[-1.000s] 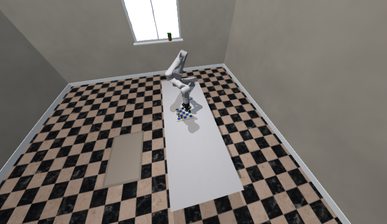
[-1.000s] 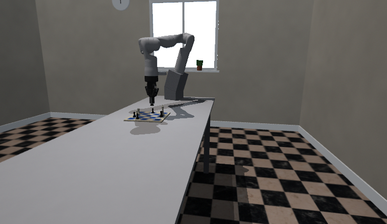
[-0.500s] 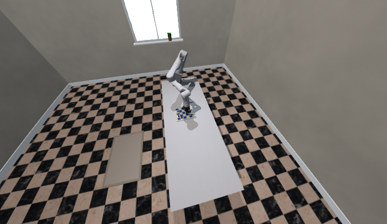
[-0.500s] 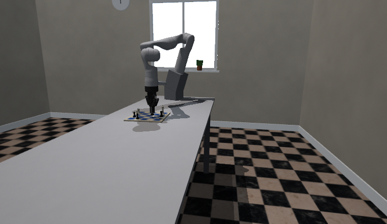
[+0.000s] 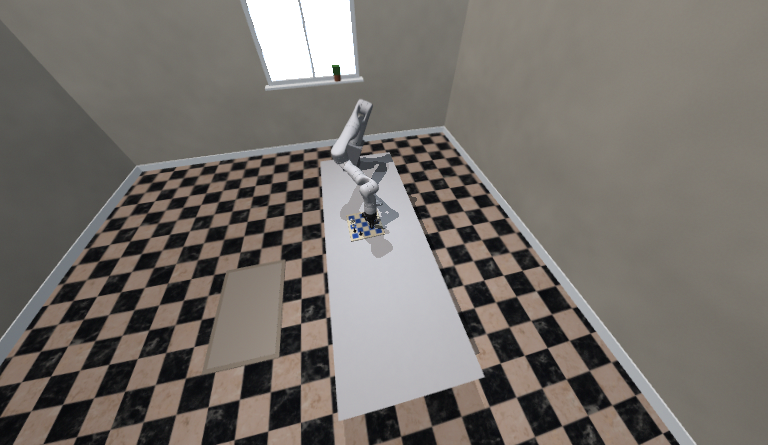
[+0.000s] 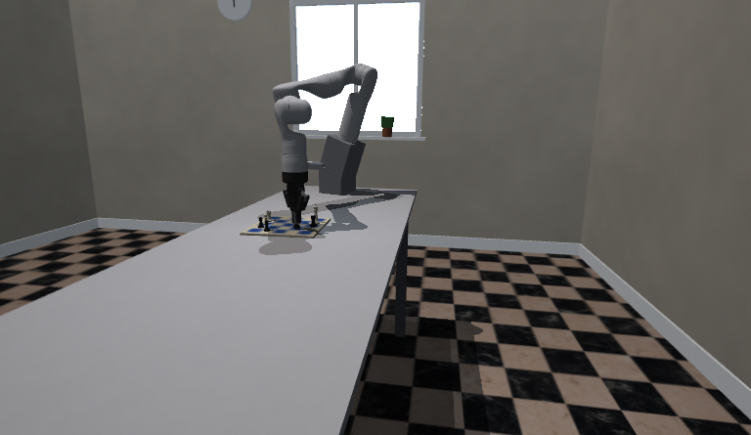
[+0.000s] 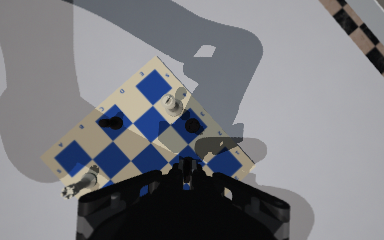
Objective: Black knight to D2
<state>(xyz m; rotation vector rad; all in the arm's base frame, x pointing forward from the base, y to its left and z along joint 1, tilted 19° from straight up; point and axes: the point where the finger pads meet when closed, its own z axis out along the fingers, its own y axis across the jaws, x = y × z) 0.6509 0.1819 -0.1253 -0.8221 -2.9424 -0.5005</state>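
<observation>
A small blue-and-cream chessboard (image 5: 361,237) (image 6: 310,233) (image 7: 132,102) lies on the long grey table (image 5: 396,315) (image 6: 221,325). My gripper (image 5: 372,222) (image 6: 296,217) (image 7: 187,167) is shut on the black knight (image 6: 296,224) and holds it upright, very low over a square near the board's right side; I cannot tell whether it touches. In the wrist view the knight is mostly hidden between the fingers. Four other black pieces (image 7: 110,122) (image 7: 192,125) and a white piece (image 7: 172,104) stand on the board. Another white piece (image 7: 82,185) is at the board's back left corner.
The arm's base (image 6: 340,167) stands at the table's far end, behind the board. The table's right edge (image 6: 407,226) drops to a checkered floor. A clock, a window and a small plant are on the far wall.
</observation>
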